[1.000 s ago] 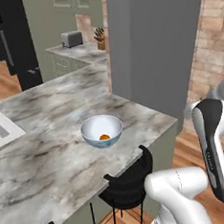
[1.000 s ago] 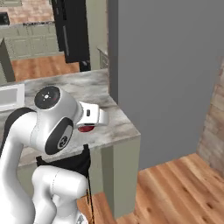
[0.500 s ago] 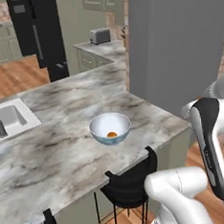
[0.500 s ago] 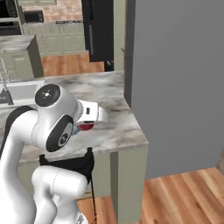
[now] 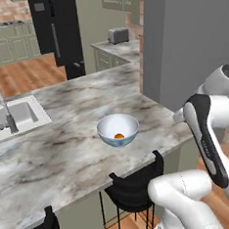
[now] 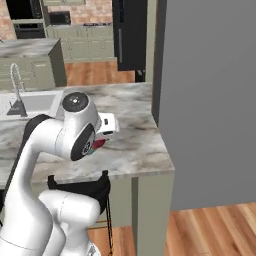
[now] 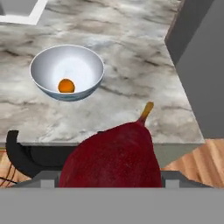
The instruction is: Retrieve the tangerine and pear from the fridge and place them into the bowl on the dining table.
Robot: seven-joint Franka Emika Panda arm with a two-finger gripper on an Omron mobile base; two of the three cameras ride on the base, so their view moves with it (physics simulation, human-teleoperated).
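A dark red pear (image 7: 111,155) with a short tan stem sits low in the hand view, and my gripper (image 7: 111,177) is shut on it. From the right base view a bit of the pear (image 6: 98,145) peeks out behind the arm's wrist. Beyond it, the white bowl (image 7: 48,65) stands on the marble dining table (image 7: 131,57) near its edge, with the orange tangerine (image 7: 66,85) inside. The left base view shows the bowl (image 5: 108,129), the tangerine (image 5: 119,135) and the table (image 5: 66,155). The black fridge (image 5: 55,33) stands far back across the kitchen.
A tall grey pillar (image 5: 188,41) rises at the table's right end, close to the arm. A sink (image 5: 13,118) with a faucet (image 5: 5,104) lies at the table's left. Black stools (image 5: 135,188) stand under the near edge. A toaster (image 5: 118,35) sits on the back counter.
The whole picture has shifted as the base drove and turned; the table and bowl now sit more to the right. The pear stays in the gripper.
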